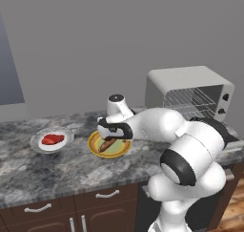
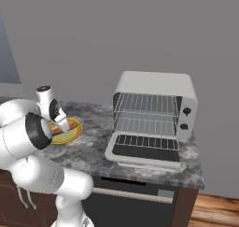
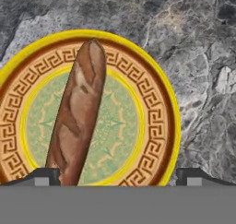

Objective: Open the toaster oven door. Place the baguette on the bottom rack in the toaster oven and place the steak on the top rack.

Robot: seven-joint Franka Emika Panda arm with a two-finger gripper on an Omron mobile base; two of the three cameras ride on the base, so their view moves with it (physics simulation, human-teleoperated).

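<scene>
The golden-brown baguette (image 3: 78, 112) lies slanted on a yellow-rimmed green plate (image 3: 154, 75). My gripper (image 3: 117, 179) hovers right over it, open, with the baguette's near end beside the left fingertip (image 3: 44, 176). From the left base view the gripper (image 1: 107, 133) hangs just above the baguette (image 1: 105, 144). The red steak (image 1: 52, 139) rests on a white plate (image 1: 35, 142) to the left. The toaster oven (image 2: 156, 86) stands at the right with its door (image 2: 142, 152) folded down flat, baring the top rack (image 2: 147, 102) and the bottom rack (image 2: 145, 126).
The grey marbled counter (image 1: 28, 171) runs from the steak's plate to the oven. Wooden drawers with silver handles (image 1: 107, 194) sit under its front edge. A grey wall rises behind, and the open door reaches out over the counter's front.
</scene>
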